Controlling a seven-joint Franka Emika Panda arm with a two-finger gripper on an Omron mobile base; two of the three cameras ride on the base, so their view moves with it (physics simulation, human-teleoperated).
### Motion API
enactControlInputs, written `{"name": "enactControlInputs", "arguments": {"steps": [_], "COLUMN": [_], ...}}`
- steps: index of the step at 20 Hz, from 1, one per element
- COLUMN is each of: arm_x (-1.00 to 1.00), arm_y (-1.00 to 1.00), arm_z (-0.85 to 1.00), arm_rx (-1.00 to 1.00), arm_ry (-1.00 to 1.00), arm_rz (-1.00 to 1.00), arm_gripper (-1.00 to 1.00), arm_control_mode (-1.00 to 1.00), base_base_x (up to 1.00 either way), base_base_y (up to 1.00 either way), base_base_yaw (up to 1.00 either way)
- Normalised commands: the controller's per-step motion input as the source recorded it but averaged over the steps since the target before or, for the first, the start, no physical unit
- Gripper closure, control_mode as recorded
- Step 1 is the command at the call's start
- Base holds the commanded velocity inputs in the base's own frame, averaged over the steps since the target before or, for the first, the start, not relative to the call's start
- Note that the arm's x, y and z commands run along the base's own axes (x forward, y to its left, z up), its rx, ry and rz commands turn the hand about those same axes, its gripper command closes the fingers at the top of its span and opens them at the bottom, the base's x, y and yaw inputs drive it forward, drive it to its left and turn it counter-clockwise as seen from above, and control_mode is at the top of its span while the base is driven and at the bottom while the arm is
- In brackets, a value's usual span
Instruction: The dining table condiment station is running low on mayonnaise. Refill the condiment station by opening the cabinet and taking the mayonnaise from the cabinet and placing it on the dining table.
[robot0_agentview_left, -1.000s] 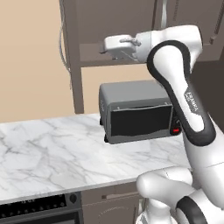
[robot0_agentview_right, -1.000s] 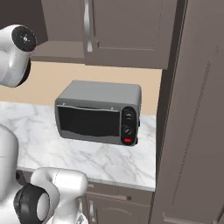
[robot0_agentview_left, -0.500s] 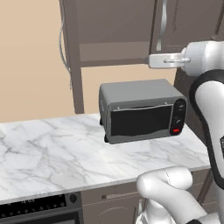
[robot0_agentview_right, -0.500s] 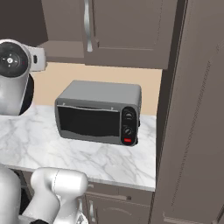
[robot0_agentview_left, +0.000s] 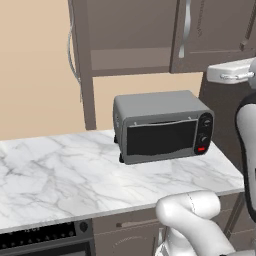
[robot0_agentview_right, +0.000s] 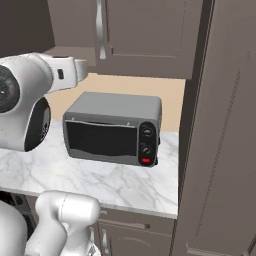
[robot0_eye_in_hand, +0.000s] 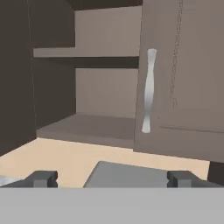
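The end effector (robot0_eye_in_hand: 111, 178) has its two dark fingertips (robot0_eye_in_hand: 42, 178) spread wide apart with nothing between them. In the hand view it looks up into the cabinet (robot0_eye_in_hand: 105, 87): the left compartment stands open, showing one inner shelf (robot0_eye_in_hand: 85, 54) and the bare cabinet floor (robot0_eye_in_hand: 87, 127). Just right of that opening is a closed panelled door (robot0_eye_in_hand: 183, 78) with a long curved silver handle (robot0_eye_in_hand: 148, 89). Below the opening, between the fingertips, lies the grey top of the toaster oven (robot0_eye_in_hand: 131, 177).

From the base views, the white arm (robot0_agentview_right: 30, 100) reaches in front of the cabinet, above the oven. The toaster oven (robot0_agentview_left: 162, 130) sits on the marble bench (robot0_agentview_left: 75, 175), beneath the cabinet (robot0_agentview_left: 130, 35), with two dark knobs and a red button on its right side. The open door (robot0_agentview_left: 80, 55) juts out edge-on at the left of the opening. I cannot make out the mayonnaise jar on the parts of the shelves that are visible. A tall dark cupboard (robot0_agentview_right: 225, 125) stands to the right of the bench.
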Motion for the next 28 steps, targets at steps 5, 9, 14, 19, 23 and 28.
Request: {"name": "enactControlInputs", "arguments": {"steps": [5,9,14,19,23,28], "arm_x": [-0.02,0.05,0.41,0.32,0.58,0.61], "arm_y": [-0.73,-0.03,0.17,0.00,0.00,0.00], "arm_z": [0.18,0.25,0.00,0.00,0.00,0.00], "arm_rx": [-0.05,-0.03,-0.01,0.00,0.00,0.00], "arm_ry": [-0.07,-0.15,-0.05,-0.03,0.00,0.00], "arm_rz": [-0.38,-0.27,-0.04,0.00,0.03,0.01], "arm_gripper": [-1.00,-1.00,-1.00,-1.00,-1.00,-1.00], "arm_control_mode": [-1.00,-1.00,-1.00,-1.00,-1.00,-1.00], "base_base_x": [0.00,0.00,0.00,0.00,0.00,0.00], "base_base_y": [0.00,0.00,0.00,0.00,0.00,0.00], "base_base_yaw": [0.00,0.00,0.00,0.00,0.00,0.00]}}
